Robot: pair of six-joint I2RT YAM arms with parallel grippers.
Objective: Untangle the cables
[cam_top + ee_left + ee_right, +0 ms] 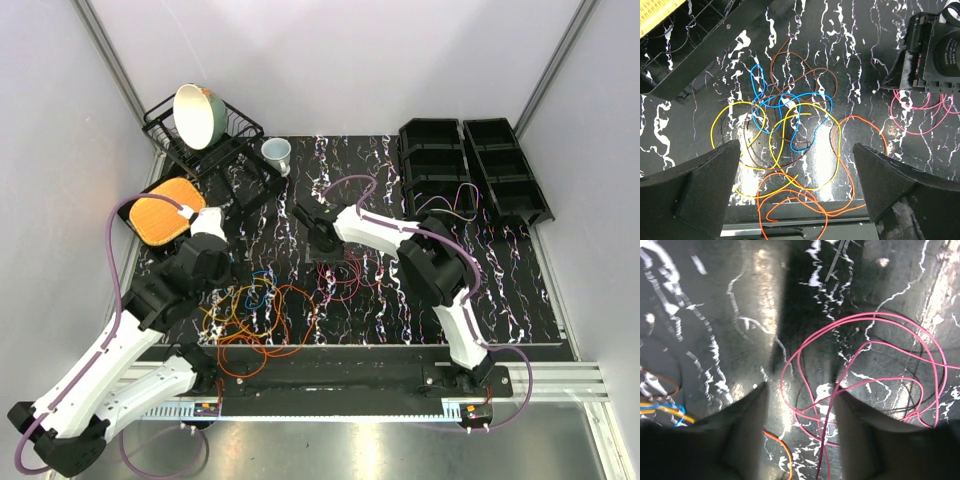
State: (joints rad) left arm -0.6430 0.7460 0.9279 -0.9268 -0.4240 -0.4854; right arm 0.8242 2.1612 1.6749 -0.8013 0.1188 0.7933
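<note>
The cables lie in a loose tangle (255, 310) on the black marbled table near its front edge. In the left wrist view I see yellow (713, 131), blue (753, 82), brown (790, 60) and orange (860, 118) loops crossing one another. A pink-red cable (345, 275) lies apart to the right in loose loops (870, 315). My left gripper (230, 272) (796, 145) is open wide and empty, held above the tangle. My right gripper (322, 240) (800, 390) is open, low over the pink-red loops, with strands running between its fingers. An orange strand (782, 442) lies by its left finger.
A black dish rack (240, 130) with a bowl (198, 115) stands at the back left, with a white cup (277, 152) beside it and an orange pad (165, 210) in front of it. Two black bins (470, 165) stand at the back right. The orange cable hangs over the table's front edge (805, 207).
</note>
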